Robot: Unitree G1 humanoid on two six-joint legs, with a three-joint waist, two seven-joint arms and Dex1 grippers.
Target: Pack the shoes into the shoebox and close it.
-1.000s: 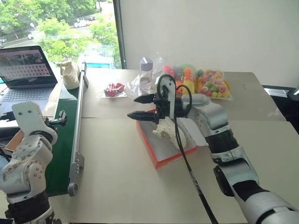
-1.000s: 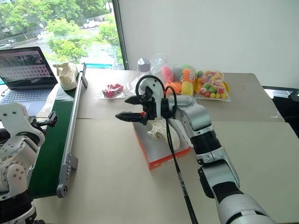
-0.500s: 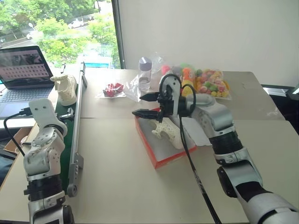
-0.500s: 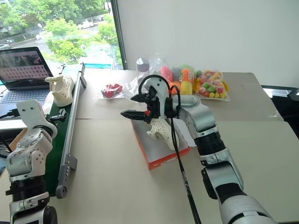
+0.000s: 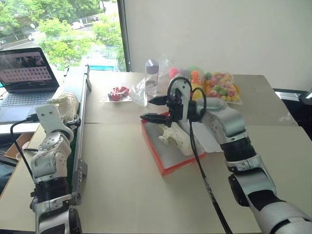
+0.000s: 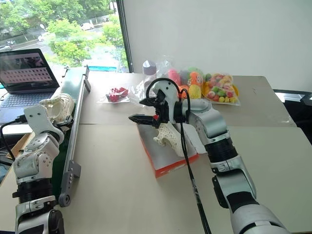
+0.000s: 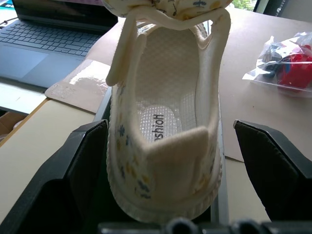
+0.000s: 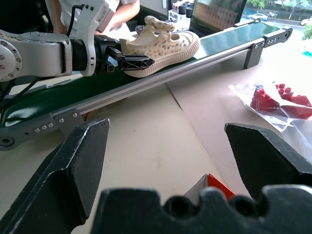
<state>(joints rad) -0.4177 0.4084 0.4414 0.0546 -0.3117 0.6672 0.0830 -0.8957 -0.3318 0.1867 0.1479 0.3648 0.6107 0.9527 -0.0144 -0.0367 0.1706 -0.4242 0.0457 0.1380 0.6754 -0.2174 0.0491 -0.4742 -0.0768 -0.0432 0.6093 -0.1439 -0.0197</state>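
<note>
One cream-white shoe (image 7: 165,112) lies on the long green belt (image 8: 219,41) at the left of the table. Its heel sits between the fingers of my left gripper (image 7: 173,141), which stand open with gaps on both sides. The other shoe (image 5: 176,138) lies inside the red-orange shoebox (image 5: 165,168) in the middle of the table, whose white lid flap (image 5: 204,139) hangs open on the right. My right gripper (image 5: 147,109) hovers open and empty above the box's far left corner, pointing left toward the belt.
A laptop (image 5: 27,73) stands at the far left behind the belt. A clear bottle (image 5: 152,75), a bag of red pieces (image 5: 118,92) and bags of colourful toys (image 5: 217,85) line the back of the table. A person's arm (image 8: 127,9) shows beyond the belt.
The shoe on the green belt has come nearer to me. My left gripper has moved forward and down, so its open fingers now flank the heel. The right gripper has held still.
</note>
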